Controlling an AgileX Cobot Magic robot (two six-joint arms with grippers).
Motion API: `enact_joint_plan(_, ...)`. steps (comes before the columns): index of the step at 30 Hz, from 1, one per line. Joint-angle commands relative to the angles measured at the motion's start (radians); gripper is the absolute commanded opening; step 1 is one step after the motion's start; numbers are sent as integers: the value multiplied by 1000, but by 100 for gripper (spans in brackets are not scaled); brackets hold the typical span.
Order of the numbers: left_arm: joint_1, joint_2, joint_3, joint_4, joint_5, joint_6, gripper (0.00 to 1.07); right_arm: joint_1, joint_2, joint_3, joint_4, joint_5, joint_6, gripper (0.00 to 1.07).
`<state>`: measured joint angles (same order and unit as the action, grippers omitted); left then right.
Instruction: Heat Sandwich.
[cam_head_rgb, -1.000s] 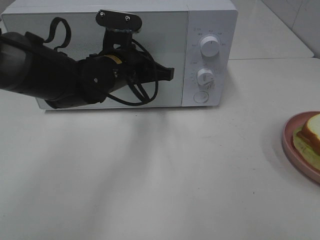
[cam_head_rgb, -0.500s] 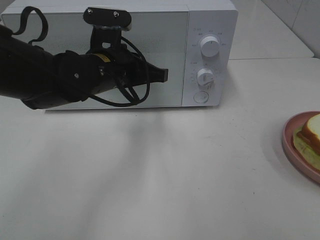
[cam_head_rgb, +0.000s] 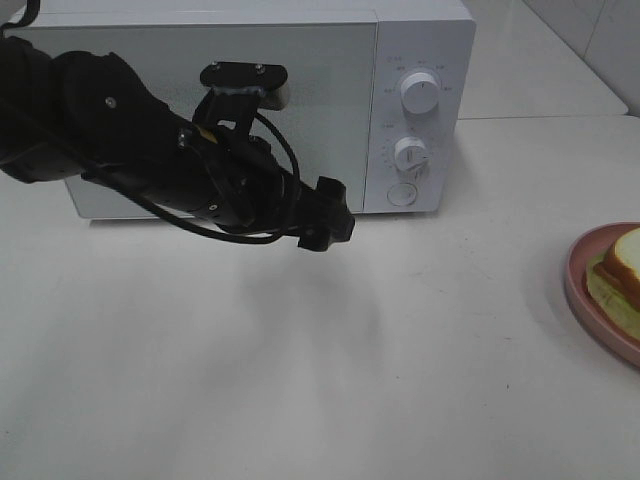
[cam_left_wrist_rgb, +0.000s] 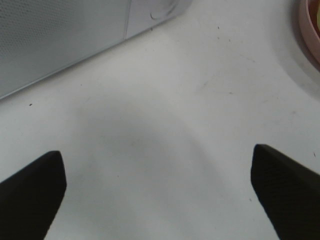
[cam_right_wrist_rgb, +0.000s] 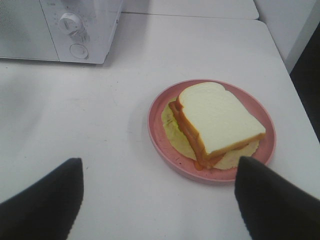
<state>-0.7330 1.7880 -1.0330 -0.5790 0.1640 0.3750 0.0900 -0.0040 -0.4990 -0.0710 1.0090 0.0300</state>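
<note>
Counter (cam_head_rgb: 330, 380): white surface filling most of the exterior high view, lightly scuffed and carrying a soft shadow under the left arm.
Microwave (cam_head_rgb: 420, 110): white unit standing along the upper edge of the frame, door shut, control panel facing forward on its right side.
Upper knob (cam_head_rgb: 420, 93): sitting at the top of the panel.
Lower knob (cam_head_rgb: 411, 155): sitting directly under the upper knob.
Round button (cam_head_rgb: 401, 194): sitting lowest on the panel, near the microwave's bottom edge.
Left hand (cam_head_rgb: 325, 215): hanging in front of the door's lower right corner, centre left of the frame, on a black arm reaching in from the upper left; in the left wrist view (cam_left_wrist_rgb: 160, 192) its two dark fingertips are standing wide apart with only bare counter between them, gripping nothing.
Cable (cam_head_rgb: 275, 215): black loop curling around the left arm's wrist.
Right hand (cam_right_wrist_rgb: 157, 200): its two dark fingertips are showing at the lower corners of the right wrist view, spread wide and holding nothing, hovering short of the plate.
Plate (cam_right_wrist_rgb: 162, 140): round pink plate lying on the counter, cut off at the right edge of the exterior high view.
Sandwich (cam_right_wrist_rgb: 217, 120): resting on the plate, white bread on top, tan crust along its side, yellow-green filling spreading out beneath; well apart from the microwave.
</note>
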Motion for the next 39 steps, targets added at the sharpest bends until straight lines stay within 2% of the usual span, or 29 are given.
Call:
enact_joint_plan(1,-5,-26,3,48,80,5,98,-5,-27,0,-1,-15,8,76)
enact_joint_plan(4,3,-58,1,133,263,5,98,-5,-27,0,-1,-15,8,76)
enact_joint_plan(5,3,-58,1,133,263,5,98,-5,-27,0,-1,-15,8,76)
enact_joint_plan(8,31,-89,-1,165,425,-6,98,-5,-27,0,-1,-15,8,76)
enact_joint_plan(10,46,-94,-1,165,450,-15,98,-5,-27,0,-1,-15,8,76)
enact_joint_plan(12,101,-121,-1,165,526,-61,98,-5,-27,0,-1,-15,8,76)
enact_joint_plan(14,141,-138,-1,164,572,-78,98,-5,-27,0,-1,-15,8,76)
enact_joint_plan(15,141,-138,-1,164,572,-78,98,-5,-27,0,-1,-15,8,76)
enact_joint_plan(18,227,-182,-1,165,668,-89,98,-5,-27,0,-1,-15,8,76)
enact_joint_plan(19,227,-182,-1,165,668,-89,98,-5,-27,0,-1,-15,8,76)
enact_joint_plan(23,344,-242,-1,165,768,-124,98,-5,-27,0,-1,-15,8,76)
enact_joint_plan(25,364,-252,-1,167,783,-132,98,-5,-27,0,-1,-15,8,76)
enact_joint_plan(26,415,-280,-1,172,803,-135,98,-5,-27,0,-1,-15,8,76)
enact_joint_plan(29,457,-303,-1,177,820,-135,98,-5,-27,0,-1,-15,8,76)
enact_joint_plan(31,520,-333,-1,201,853,-142,98,-5,-27,0,-1,-15,8,76)
enact_joint_plan(34,562,-354,11,227,873,-156,98,-5,-27,0,-1,-15,8,76)
enact_joint_plan(36,617,-393,50,262,885,-178,98,-5,-27,0,-1,-15,8,76)
enact_joint_plan(39,656,-425,85,274,883,-177,98,-5,-27,0,-1,-15,8,76)
